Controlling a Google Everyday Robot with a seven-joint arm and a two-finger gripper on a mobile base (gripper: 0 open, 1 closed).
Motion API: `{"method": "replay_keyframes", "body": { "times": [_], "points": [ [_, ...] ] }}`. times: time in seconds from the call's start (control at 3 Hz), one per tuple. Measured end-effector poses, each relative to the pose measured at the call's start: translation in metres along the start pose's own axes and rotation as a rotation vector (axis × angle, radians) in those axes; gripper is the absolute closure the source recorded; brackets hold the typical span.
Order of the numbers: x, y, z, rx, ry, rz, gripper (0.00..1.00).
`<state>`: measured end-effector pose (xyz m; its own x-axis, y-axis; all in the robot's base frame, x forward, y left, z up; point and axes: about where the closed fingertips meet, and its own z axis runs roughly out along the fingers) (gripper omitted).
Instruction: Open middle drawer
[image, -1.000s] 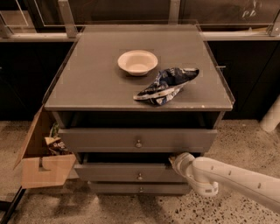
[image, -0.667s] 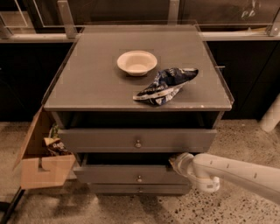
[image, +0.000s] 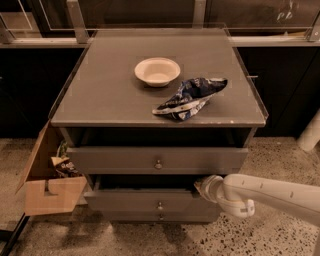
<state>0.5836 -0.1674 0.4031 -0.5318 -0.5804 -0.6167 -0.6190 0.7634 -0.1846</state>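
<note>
The grey cabinet (image: 100, 100) has three drawer fronts stacked under its top. The middle drawer (image: 125, 201) is the medium front with a small round knob (image: 160, 205) at its centre. A dark gap shows above its top edge. My gripper (image: 200, 186) is on the end of the white arm (image: 270, 195), which comes in from the right. It sits at the right end of the middle drawer's top edge, in the dark gap, right of the knob. The larger top drawer (image: 115, 160) is above it and the narrow bottom drawer (image: 161, 217) is below.
A white bowl (image: 157, 71) and a crumpled blue chip bag (image: 190, 97) lie on the cabinet top. An open cardboard box (image: 47, 187) with items in it stands on the speckled floor at the cabinet's left. Dark cabinets and a rail run behind.
My gripper has edged slightly toward the front, pulling the middle drawer with it. The other drawers, bowl and bag look unchanged.
</note>
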Motion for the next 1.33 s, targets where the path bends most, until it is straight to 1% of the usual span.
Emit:
{"method": "replay_keyframes", "body": {
  "times": [0.33, 0.67, 1.0, 1.33],
  "points": [
    [0.028, 0.002, -0.007, -0.062, 0.063, 0.036, 1.00],
    [0.026, 0.001, -0.012, -0.065, 0.066, 0.039, 1.00],
    [0.031, 0.000, -0.015, -0.028, 0.064, 0.078, 1.00],
    [0.044, 0.003, -0.028, 0.027, 0.070, 0.153, 1.00]
  ]
}}
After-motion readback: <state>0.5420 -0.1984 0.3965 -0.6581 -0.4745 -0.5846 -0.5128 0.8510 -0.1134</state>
